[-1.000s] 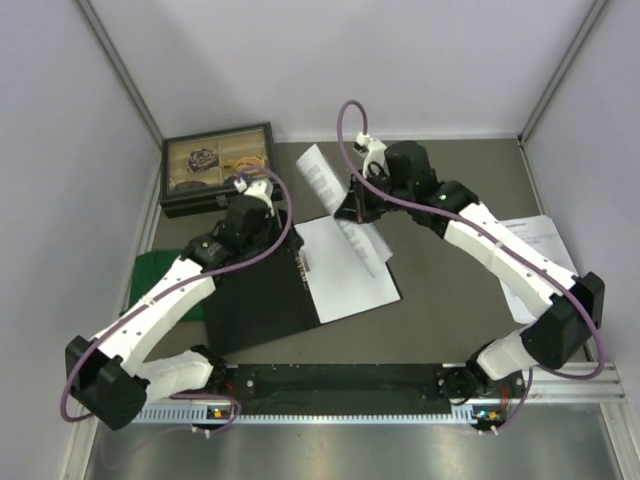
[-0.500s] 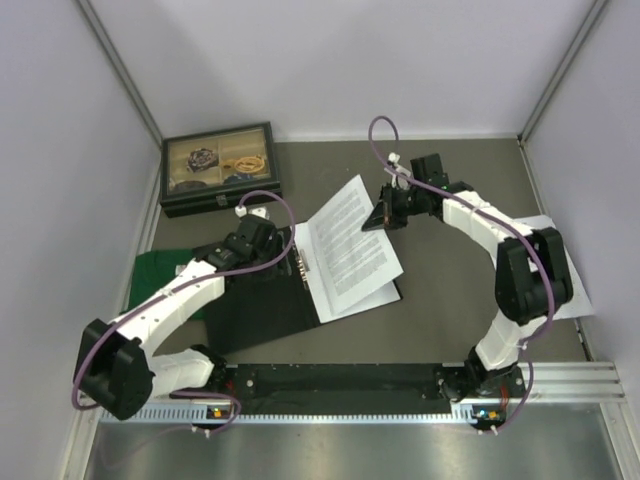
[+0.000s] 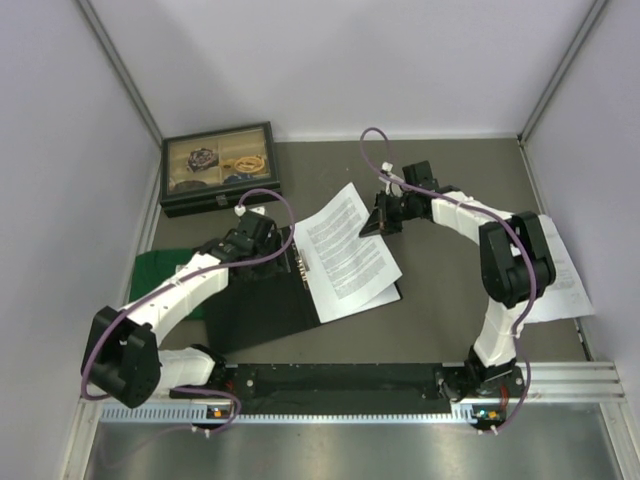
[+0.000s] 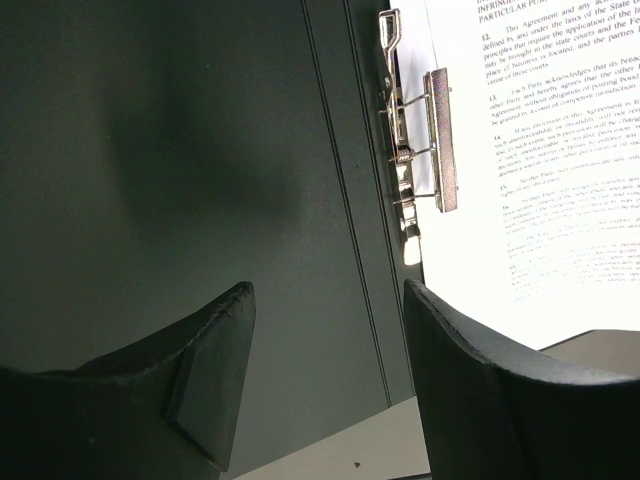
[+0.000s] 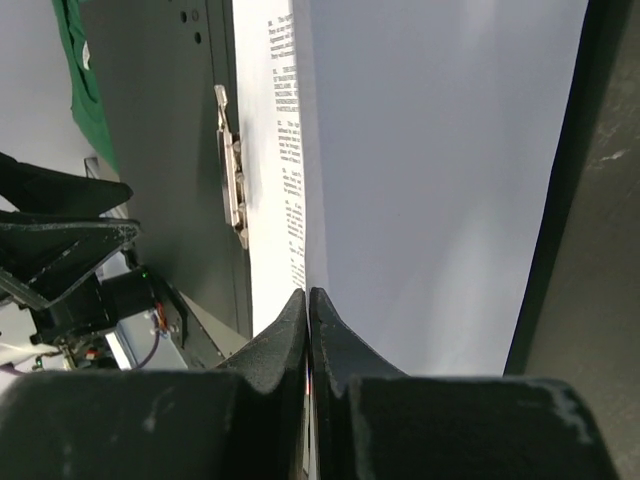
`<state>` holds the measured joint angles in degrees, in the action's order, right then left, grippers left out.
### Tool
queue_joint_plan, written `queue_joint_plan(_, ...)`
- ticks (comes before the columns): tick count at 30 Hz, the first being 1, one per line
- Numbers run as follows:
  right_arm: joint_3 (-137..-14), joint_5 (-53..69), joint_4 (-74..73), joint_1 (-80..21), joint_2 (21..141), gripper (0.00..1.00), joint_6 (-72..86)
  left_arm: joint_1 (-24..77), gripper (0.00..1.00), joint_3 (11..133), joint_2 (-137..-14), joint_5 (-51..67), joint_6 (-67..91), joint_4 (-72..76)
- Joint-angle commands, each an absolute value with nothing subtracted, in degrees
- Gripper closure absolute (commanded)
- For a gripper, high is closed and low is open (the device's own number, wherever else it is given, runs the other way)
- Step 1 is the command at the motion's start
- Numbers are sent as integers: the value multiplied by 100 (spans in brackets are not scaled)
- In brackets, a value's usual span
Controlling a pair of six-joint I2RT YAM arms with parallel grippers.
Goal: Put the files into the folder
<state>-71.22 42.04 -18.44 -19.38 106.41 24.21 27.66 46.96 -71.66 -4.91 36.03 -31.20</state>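
Note:
The folder lies open, black inside up, its metal clip along the spine. A printed sheet of the files rests slanted over the folder's right half, above another white sheet. My right gripper is shut on that sheet's far right edge; in the right wrist view the fingertips pinch the paper. My left gripper hovers open over the folder's black left half, beside the clip, with nothing between its fingers. More files lie at the right, partly under the right arm.
A black glass-lidded box stands at the back left. A green cloth lies left of the folder, partly under the left arm. Grey walls close in both sides and the back.
The right gripper has swung the printed sheet from raised above the table down onto the folder's right half, then eased it slightly leftward. The left gripper has stayed open over the folder.

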Motion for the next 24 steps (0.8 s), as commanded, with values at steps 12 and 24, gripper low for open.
queue_joint_plan(12,-6917,4219,-1108,-2021,10784,100,2821,2698,34,4939,-7295,-281,3560,-2848)
queue_joint_plan(24,-6688,4017,-1011,-2153,10529,100,3015,2681,34,4966,-7330,-185,3516,-2830)
